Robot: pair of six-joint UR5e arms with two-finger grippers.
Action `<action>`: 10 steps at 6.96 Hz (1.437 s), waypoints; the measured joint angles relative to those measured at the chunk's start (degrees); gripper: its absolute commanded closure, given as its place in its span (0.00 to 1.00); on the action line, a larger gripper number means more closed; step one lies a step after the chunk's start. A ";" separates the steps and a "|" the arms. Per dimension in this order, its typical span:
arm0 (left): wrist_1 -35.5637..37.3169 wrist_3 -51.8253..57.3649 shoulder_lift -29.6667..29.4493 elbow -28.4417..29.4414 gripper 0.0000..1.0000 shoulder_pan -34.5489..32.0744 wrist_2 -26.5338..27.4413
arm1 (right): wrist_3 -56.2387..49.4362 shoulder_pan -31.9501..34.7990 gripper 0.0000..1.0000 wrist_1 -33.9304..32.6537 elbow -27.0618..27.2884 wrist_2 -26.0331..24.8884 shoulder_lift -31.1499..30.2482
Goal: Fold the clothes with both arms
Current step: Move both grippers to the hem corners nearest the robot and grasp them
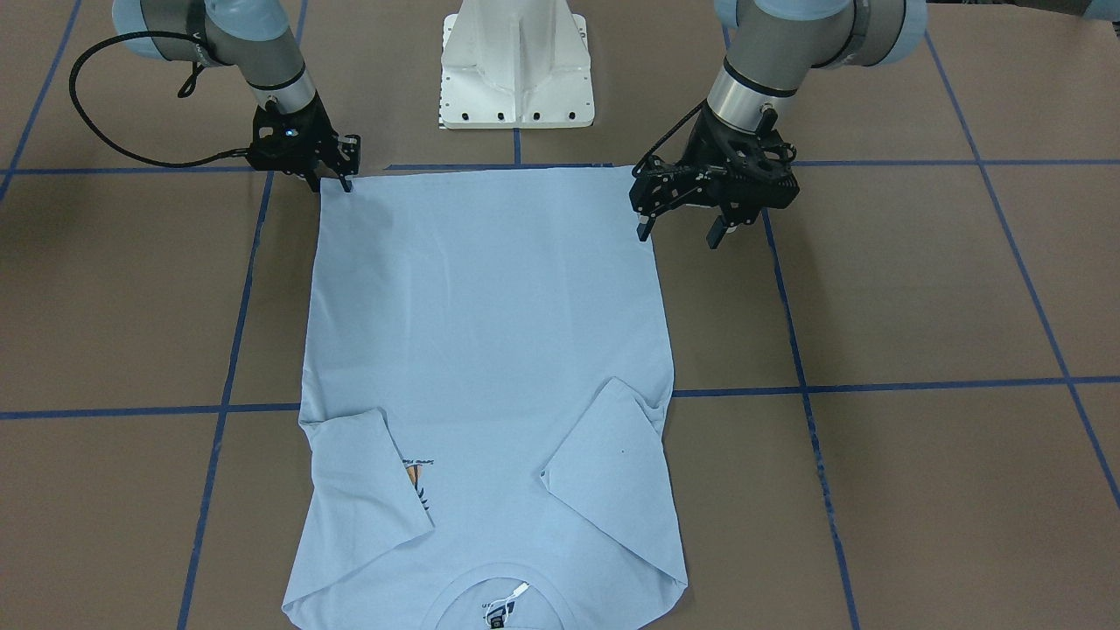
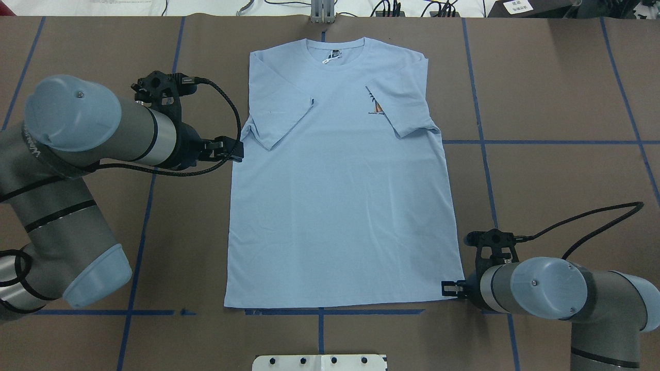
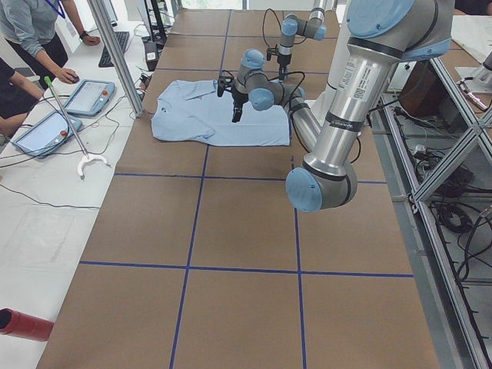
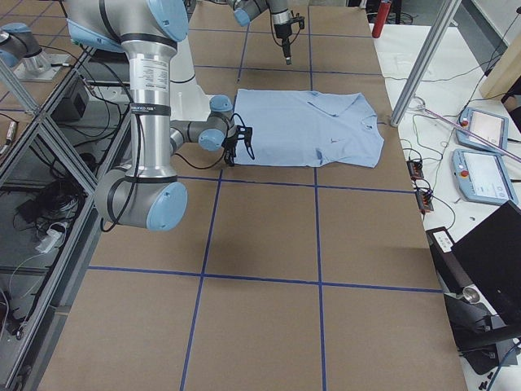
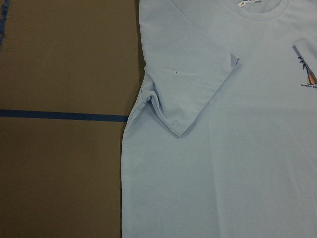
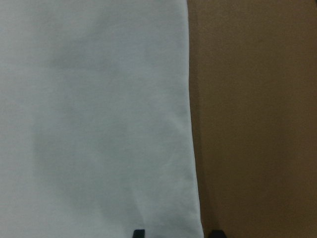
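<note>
The clothes are one light blue T-shirt [image 2: 340,206] lying flat and face up, collar away from me. Both sleeves are folded in over the chest, and one half covers the palm print [image 2: 375,105]. My left gripper [image 1: 679,234] hangs open above the table, beside the shirt's left side edge, holding nothing. The left wrist view shows the folded sleeve [image 5: 193,84] and no fingers. My right gripper [image 1: 331,184] sits low at the hem corner on my right. It is open, and in the right wrist view its fingertips [image 6: 138,233] straddle the T-shirt's [image 6: 99,124] side edge.
The white pedestal base [image 1: 516,70] stands just behind the hem. Blue tape lines [image 1: 875,385] cross the brown table cover. In the exterior left view, people [image 3: 34,31] work at tablets [image 3: 88,96] on a side bench past the table's far edge.
</note>
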 measured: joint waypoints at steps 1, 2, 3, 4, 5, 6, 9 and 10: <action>0.00 -0.02 0.03 0.02 0.00 0.00 0.00 | -0.02 0.04 1.00 -0.01 0.13 0.20 -0.03; 0.00 -0.04 0.06 0.12 0.00 0.01 0.00 | -0.03 0.05 1.00 -0.01 0.27 0.29 -0.04; -0.02 -0.11 0.07 0.26 0.00 0.01 -0.02 | -0.01 0.06 1.00 0.01 0.40 0.22 -0.03; -0.06 -0.25 0.09 0.38 0.00 0.14 -0.04 | 0.03 0.10 1.00 0.05 0.74 -0.05 0.03; 0.01 -0.45 0.47 0.57 0.00 0.83 -0.02 | 0.05 0.14 1.00 0.07 1.53 -0.33 0.06; 0.11 -1.96 1.74 0.42 0.00 2.38 -0.05 | 0.05 0.21 1.00 0.10 2.76 -0.47 0.07; 0.28 -18.93 5.60 -0.84 0.01 14.13 2.76 | 0.06 0.58 1.00 0.22 6.63 -0.63 0.16; 0.78 -23.76 6.25 -0.92 0.05 18.54 4.88 | 0.06 0.65 1.00 0.24 7.00 -0.66 0.19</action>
